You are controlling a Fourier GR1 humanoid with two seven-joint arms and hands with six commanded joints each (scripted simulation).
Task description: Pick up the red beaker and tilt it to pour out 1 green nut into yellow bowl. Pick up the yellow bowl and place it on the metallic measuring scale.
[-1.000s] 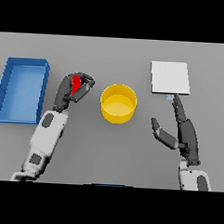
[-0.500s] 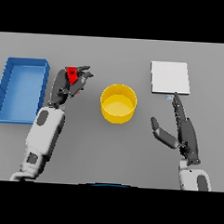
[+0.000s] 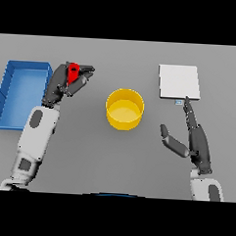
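My left hand (image 3: 63,83) is shut on the red beaker (image 3: 73,72), which shows only as a small red shape between the curled fingers, lifted to the left of the yellow bowl (image 3: 124,108). The bowl stands upright at the table's middle, and I see nothing inside it. The metallic measuring scale (image 3: 178,82), a pale square plate, lies at the back right. My right hand (image 3: 196,141) rests open just in front of the scale, fingers straight and pointing at its near edge. The green nut is hidden.
A blue rectangular bin (image 3: 18,92) stands at the far left, right beside my left forearm and hand.
My left hand has risen and moved farther from me with the red beaker, which now tips more toward the bowl side. The right hand and the bowl have not moved.
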